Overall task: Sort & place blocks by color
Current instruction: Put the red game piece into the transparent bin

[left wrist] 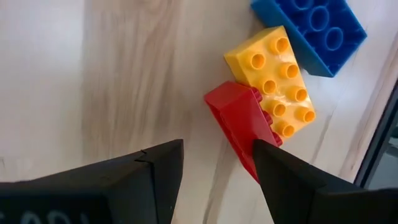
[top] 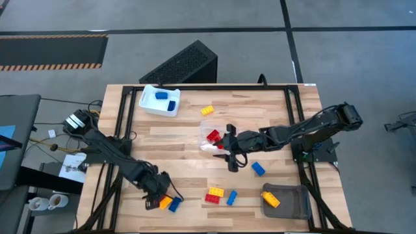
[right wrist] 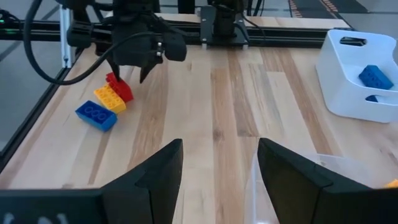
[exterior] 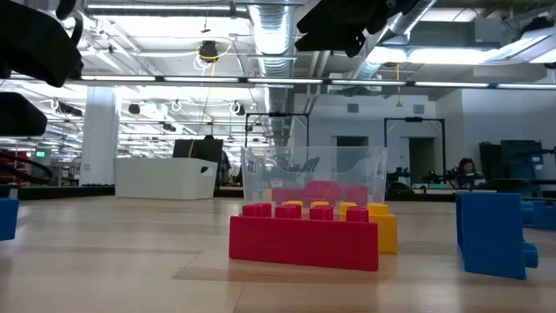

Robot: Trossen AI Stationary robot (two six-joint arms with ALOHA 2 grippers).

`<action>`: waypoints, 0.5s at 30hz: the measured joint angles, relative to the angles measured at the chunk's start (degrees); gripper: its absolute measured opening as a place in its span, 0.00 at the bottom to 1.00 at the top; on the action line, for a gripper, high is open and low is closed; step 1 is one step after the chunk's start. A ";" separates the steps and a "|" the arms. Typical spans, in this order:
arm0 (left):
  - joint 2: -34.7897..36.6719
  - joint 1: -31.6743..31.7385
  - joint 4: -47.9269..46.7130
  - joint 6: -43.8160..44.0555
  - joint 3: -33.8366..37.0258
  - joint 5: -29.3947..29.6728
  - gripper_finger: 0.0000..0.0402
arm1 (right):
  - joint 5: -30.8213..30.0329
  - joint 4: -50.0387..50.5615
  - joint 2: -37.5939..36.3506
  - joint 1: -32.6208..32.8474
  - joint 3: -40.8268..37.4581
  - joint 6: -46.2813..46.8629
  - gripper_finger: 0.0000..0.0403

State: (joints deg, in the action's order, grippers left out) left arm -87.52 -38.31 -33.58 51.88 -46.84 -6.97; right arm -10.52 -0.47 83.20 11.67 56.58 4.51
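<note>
My left gripper (top: 156,196) is open at the table's front left, pointing down over a cluster of three bricks. A red brick (left wrist: 239,121) leans tilted against a yellow brick (left wrist: 273,81), and a blue brick (left wrist: 317,28) lies flat beside them. The red brick's end lies under one finger (left wrist: 292,180), and the gap between the fingers (left wrist: 217,168) is over bare wood. My right gripper (top: 231,155) is open and empty mid-table, next to a clear tray (top: 209,140) holding red bricks. It shows open in the right wrist view (right wrist: 217,180). My left gripper stands with one finger (left wrist: 273,162) over the red brick's lower end (left wrist: 249,146), coming from above. The finger hides that spot, so I cannot tell whether it touches. The brick lies on the table, tilted against the yellow brick.
A white tray (top: 159,101) with blue bricks stands at the far left. A grey tray (top: 289,203) with a yellow brick (top: 271,197) is at the front right. Loose bricks lie around: yellow (top: 207,110), blue (top: 258,169), red and yellow (top: 214,194), blue (top: 231,197).
</note>
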 joint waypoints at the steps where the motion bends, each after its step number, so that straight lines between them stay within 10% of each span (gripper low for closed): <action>1: -0.04 0.01 0.35 -0.58 0.02 -0.03 0.44 | 0.09 0.02 0.00 0.15 0.00 0.00 0.57; 15: 3.66 0.55 -0.01 -1.32 0.34 1.15 0.44 | 0.06 0.19 0.00 0.69 0.00 -0.10 0.57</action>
State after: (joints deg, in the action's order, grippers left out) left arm -83.86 -37.76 -33.59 50.56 -46.50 -5.82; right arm -10.46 -0.28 83.20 12.36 56.58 4.41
